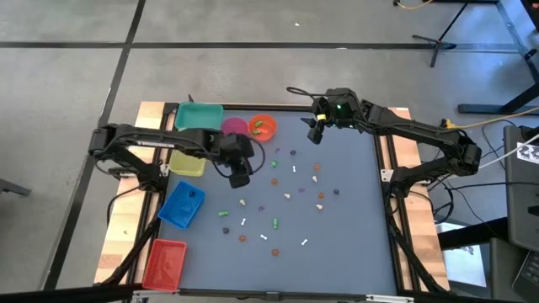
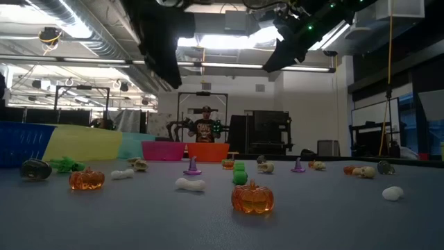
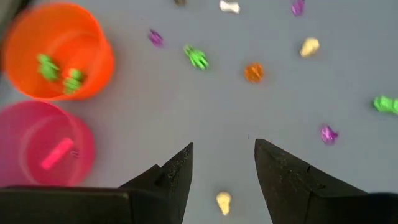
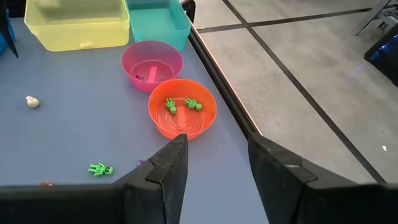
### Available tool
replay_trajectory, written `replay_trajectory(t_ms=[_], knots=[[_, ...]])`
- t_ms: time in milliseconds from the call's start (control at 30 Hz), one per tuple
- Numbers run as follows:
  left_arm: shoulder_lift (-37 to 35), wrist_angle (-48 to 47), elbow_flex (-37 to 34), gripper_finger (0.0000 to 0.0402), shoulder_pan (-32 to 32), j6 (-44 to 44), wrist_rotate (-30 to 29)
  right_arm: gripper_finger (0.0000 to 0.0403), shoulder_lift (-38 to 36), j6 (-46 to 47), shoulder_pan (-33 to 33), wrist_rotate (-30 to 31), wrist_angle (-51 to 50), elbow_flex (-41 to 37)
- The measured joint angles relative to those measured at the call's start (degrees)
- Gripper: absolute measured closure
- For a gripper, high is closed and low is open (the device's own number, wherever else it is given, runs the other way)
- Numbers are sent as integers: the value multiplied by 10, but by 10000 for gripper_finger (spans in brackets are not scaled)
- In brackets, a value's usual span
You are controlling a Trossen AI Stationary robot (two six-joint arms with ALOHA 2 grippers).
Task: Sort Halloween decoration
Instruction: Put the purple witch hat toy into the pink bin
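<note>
Grey table [image 1: 354, 244] carries the trinkets [image 1: 286, 195], scattered loose across its middle. My left gripper [image 1: 239, 178] hangs above them, fingers apart and empty; my right gripper [image 1: 316, 133] hangs open beside the orange bowl [image 1: 262, 127].

Both arms are dark, slim and jointed. The right arm [image 1: 421, 135] carries small green lights near its wrist. Each tool [image 3: 224, 171] ends in two black, wedge-shaped fingers [image 4: 171, 162] with matte surfaces.
</note>
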Motion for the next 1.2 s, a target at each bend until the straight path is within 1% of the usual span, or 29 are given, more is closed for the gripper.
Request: replay_trajectory(t_ms=[200, 433, 700, 800, 933, 1200], knots=[[28, -4, 0, 246, -14, 0, 25, 235, 0, 0, 0, 0, 0, 0], [29, 3, -12, 246, -37, -1, 23, 235, 0, 0, 0, 0, 0, 0], [28, 94, -25, 246, -73, -3, 22, 235, 0, 0, 0, 0, 0, 0], [37, 129, -25, 246, -86, -18, 15, 235, 0, 0, 0, 0, 0, 0], [68, 164, -25, 246, -109, -33, 12, 235, 0, 0, 0, 0, -1, 0], [153, 201, -25, 246, -147, -48, 12, 235, 12, 0, 0, 0, -4, 0]])
